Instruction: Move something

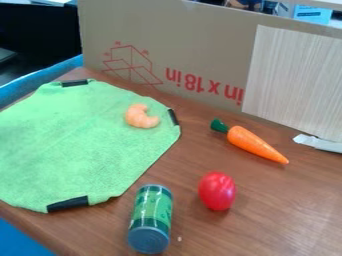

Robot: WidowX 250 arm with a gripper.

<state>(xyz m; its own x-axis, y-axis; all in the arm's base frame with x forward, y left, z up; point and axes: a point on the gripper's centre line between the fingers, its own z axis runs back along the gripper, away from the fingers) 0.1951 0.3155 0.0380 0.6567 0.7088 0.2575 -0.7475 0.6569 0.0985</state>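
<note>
An orange shrimp-shaped piece (141,117) lies on the green cloth (73,142), close to its right corner. On the wooden table to the right of the cloth is a toy carrot (252,143), its green top pointing to the upper left. A red tomato-like toy (217,191) rests below the carrot. Left of the red toy, a green can (151,218) lies on its side near the cloth's lower right edge.
Along the back stands a cardboard panel (194,50) with red print, and a pale wood-grain board (294,80) leans at its right. A whitish strip (319,143) lies at the right edge. Black tape (67,204) marks the cloth's edges.
</note>
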